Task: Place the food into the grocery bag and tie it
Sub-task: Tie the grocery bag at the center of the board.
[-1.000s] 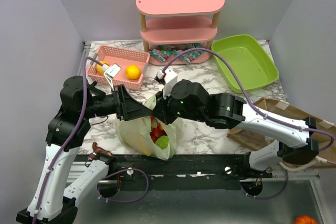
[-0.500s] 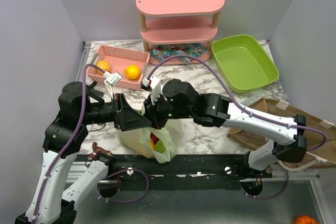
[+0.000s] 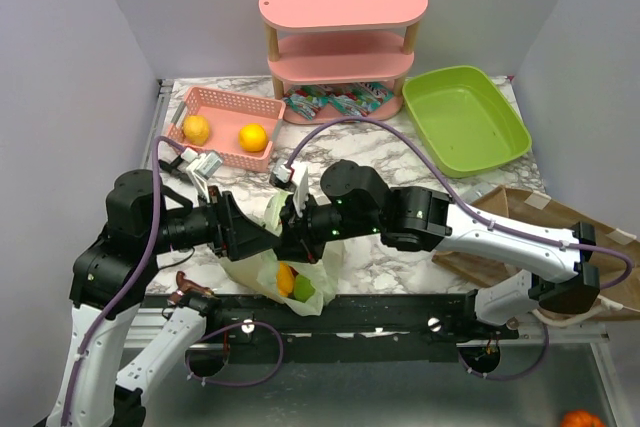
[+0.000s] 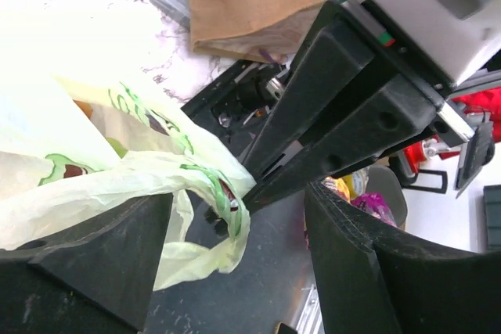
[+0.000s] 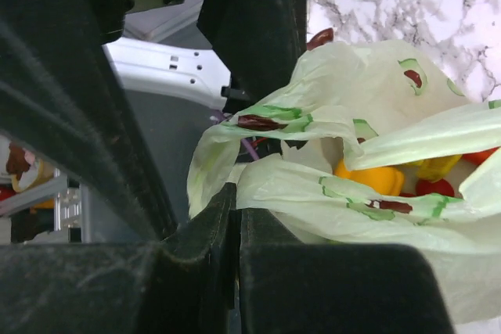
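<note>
The grocery bag, thin pale-green plastic with avocado prints, sits at the table's near edge between both arms. Inside it I see an orange pepper, red fruits and something green. My right gripper is shut on a strip of the bag's plastic. My left gripper is open, facing the right one, and a bag handle is draped over its left finger. Snack packets lie under the pink shelf.
A pink shelf stands at the back, with a green tray to its right. A pink basket at back left holds two orange fruits. A brown paper bag lies flat on the right.
Both grippers have moved left and toward the near edge, pulling the bag along. My left gripper has opened and let go of the plastic. The right one stays shut on it.
</note>
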`<control>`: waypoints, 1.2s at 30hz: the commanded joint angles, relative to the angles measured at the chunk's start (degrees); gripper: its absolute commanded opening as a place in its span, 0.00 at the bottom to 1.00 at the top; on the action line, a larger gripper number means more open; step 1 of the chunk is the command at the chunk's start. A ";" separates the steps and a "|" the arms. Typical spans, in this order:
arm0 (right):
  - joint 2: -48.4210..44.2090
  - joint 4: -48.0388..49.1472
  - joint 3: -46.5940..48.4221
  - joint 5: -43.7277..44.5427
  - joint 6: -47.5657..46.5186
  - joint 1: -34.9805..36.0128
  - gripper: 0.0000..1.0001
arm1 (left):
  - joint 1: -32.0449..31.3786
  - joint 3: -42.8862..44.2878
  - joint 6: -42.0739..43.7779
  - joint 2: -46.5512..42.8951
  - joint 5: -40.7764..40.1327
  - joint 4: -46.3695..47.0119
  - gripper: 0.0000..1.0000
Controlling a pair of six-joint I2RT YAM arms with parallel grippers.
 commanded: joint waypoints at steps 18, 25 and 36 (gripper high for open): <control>-1.53 -1.70 -1.89 -5.09 -0.30 0.73 0.02 | -0.33 6.96 14.73 -8.50 -3.27 -5.41 0.67; -3.34 -3.50 -2.47 -5.78 -0.82 0.64 0.02 | -0.33 1.08 19.30 -18.97 -11.10 -4.61 0.66; -2.39 -4.41 -1.43 -12.13 -1.18 0.10 0.02 | -0.33 -8.90 28.64 -29.19 -11.98 -5.50 0.55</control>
